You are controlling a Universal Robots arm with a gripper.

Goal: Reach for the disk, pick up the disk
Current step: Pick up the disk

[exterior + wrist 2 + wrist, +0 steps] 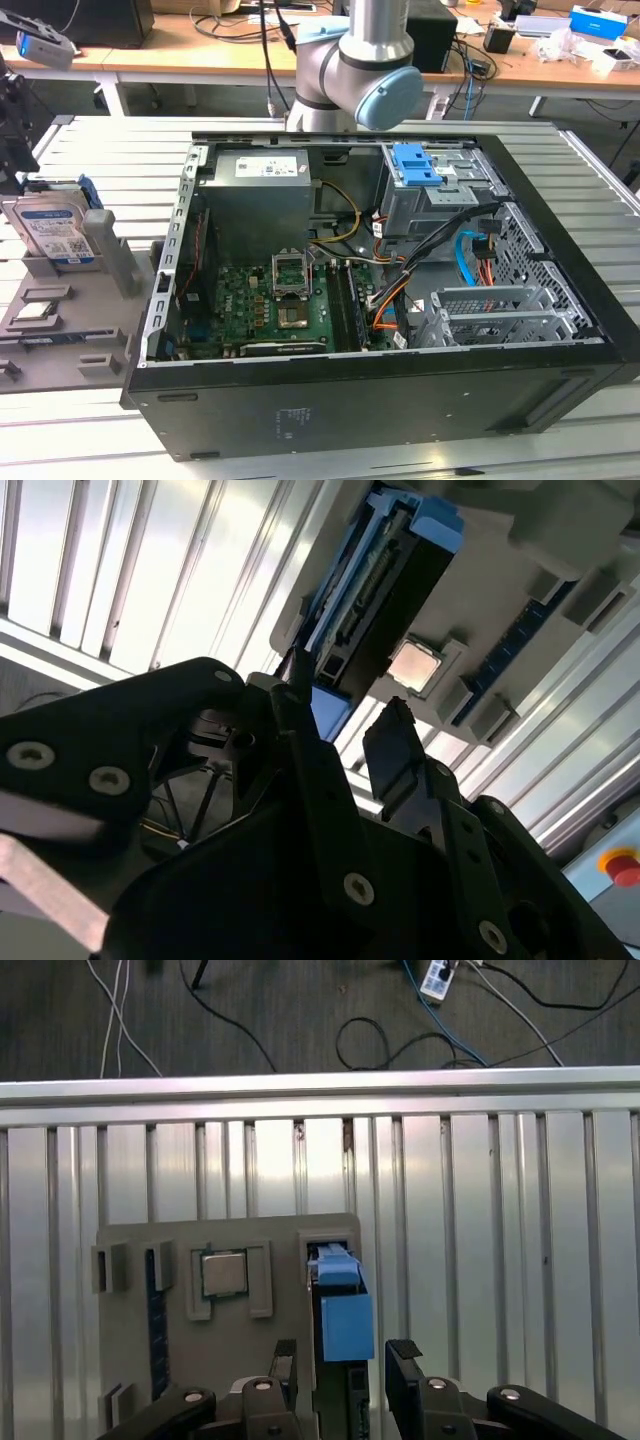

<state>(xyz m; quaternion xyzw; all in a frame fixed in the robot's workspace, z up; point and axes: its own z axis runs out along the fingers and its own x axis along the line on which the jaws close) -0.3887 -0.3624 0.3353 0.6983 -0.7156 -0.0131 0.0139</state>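
Gripper [345, 1355] spread wide — disk [346, 1310] sits between fingertips, gaps either side — not clamped.

Disk [55, 235]: metal w/ plastic edging.

Silver arm [352, 40] with pale-blue joint cap [390, 97]; black, seemingly matte gripper [343, 1352] with silver screws [359, 886].

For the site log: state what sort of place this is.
Probably a robotics lab or workshop set up for computer assembly work. An open desktop computer case sits on a slatted metal table, a grey fixture holds the disk, and cluttered desks with cables stand behind.
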